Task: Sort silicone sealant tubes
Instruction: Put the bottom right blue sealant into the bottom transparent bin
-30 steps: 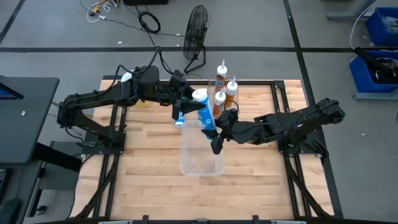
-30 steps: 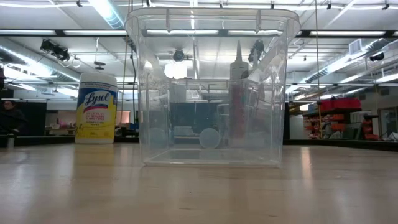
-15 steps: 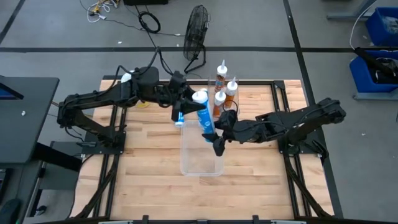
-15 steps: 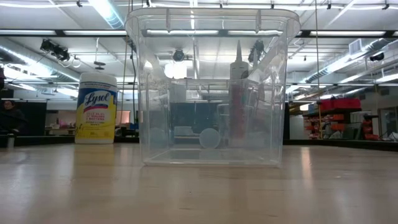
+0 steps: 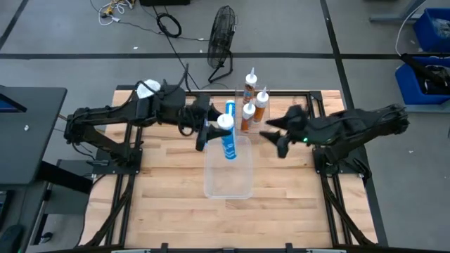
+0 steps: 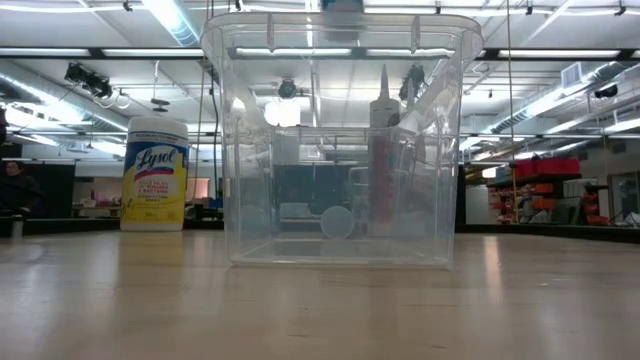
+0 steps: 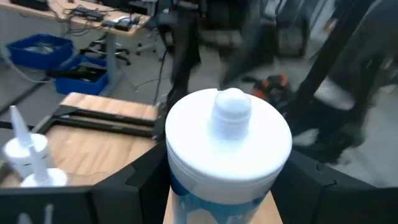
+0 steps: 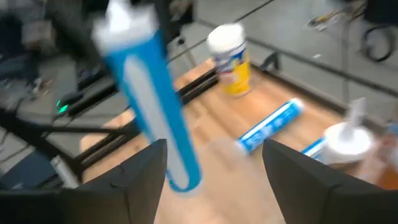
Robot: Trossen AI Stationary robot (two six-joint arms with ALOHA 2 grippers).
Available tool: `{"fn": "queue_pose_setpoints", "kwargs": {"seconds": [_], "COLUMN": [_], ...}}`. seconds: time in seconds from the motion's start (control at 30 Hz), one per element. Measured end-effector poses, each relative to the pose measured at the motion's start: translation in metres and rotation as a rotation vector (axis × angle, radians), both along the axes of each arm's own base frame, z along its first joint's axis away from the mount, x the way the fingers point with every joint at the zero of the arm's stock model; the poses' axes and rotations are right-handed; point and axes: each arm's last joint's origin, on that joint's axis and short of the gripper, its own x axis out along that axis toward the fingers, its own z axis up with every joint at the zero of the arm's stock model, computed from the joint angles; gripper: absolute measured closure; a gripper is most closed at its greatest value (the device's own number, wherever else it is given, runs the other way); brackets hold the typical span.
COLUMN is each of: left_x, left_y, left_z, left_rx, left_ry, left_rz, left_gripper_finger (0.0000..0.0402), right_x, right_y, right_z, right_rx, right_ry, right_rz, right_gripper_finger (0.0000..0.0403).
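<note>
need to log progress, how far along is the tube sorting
Done: three orange tubes stand grouped behind the clear bin, which looks empty. In hand: the left gripper holds a blue tube above the bin; the right gripper is open beside it. Left: two more blue tubes lie on the table.

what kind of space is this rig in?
Probably a robotics lab or workshop. Bare ceiling ducts and strip lights run overhead, blue parts bins sit on the floor beside the wooden table, and loose cables and a floor fan lie behind it.
</note>
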Motion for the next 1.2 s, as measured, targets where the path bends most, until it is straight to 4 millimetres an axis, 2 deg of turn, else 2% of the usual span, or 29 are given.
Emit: {"fn": "queue_pose_setpoints", "kwargs": {"seconds": [0.13, 0.27, 0.5, 0.8, 1.03, 1.2], "left_x": [0.005, 0.020, 0.047, 0.070, 0.075, 0.064], "left_y": [-0.011, -0.020, -0.033, -0.036, -0.051, -0.060], "left_z": [-0.006, -0.023, -0.057, -0.089, -0.080, -0.076], "left_rx": [0.067, 0.047, 0.061, 0.056, 0.134, 0.151], "left_ry": [0.031, 0.100, 0.228, 0.315, 0.203, 0.231], "left_rz": [0.014, 0.015, 0.065, 0.108, 0.144, 0.114], "left_gripper_finger": [0.0177, 0.0177, 0.0177, 0.0177, 0.0177, 0.0177], "right_x": [-0.020, -0.029, -0.031, -0.031, -0.031, -0.030], "right_y": [-0.009, -0.013, -0.014, -0.014, -0.015, -0.017], "right_z": [0.008, 0.012, 0.011, 0.011, 0.011, 0.011], "right_rx": [-0.043, -0.063, -0.076, -0.111, -0.116, -0.110], "right_ry": [-0.027, -0.040, -0.021, -0.014, -0.016, -0.018], "right_rz": [-0.076, -0.100, -0.096, -0.107, -0.120, -0.135], "right_gripper_finger": [0.0146, 0.0151, 0.0154, 0.0154, 0.0154, 0.0154]}}
